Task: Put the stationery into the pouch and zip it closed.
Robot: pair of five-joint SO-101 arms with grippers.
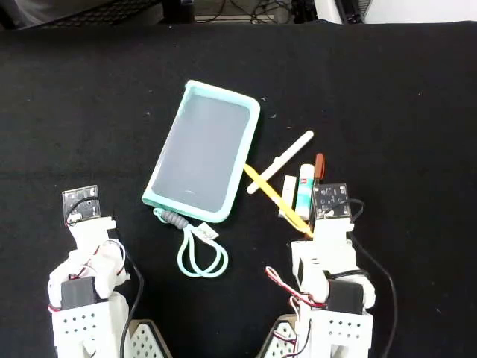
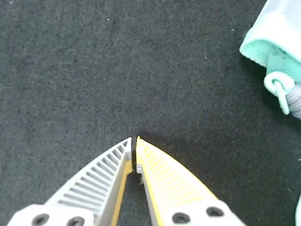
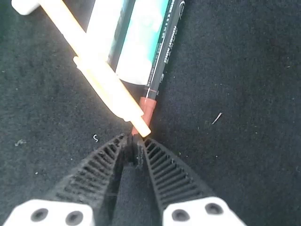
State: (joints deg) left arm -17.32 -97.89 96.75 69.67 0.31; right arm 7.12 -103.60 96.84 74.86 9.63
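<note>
left jaws and right jaws both sit together; the yellow pen (image 1: 274, 195) looks light, stiff and slick, so pinch mid-barrel, while the pouch (image 1: 203, 153) is soft.

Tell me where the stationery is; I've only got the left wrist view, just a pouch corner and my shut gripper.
Observer: Beside the pouch, toward the right arm: a yellow pen crosses a white pen, a green-and-white tube alongside.
Operator: And the other gripper?
Observer: The right gripper is shut, its tips at the ends of the yellow pen and a red-ended pen.
Operator: How does the pouch lie?
Observer: Flat, slanted, its looped cord trailing off one corner.
</note>
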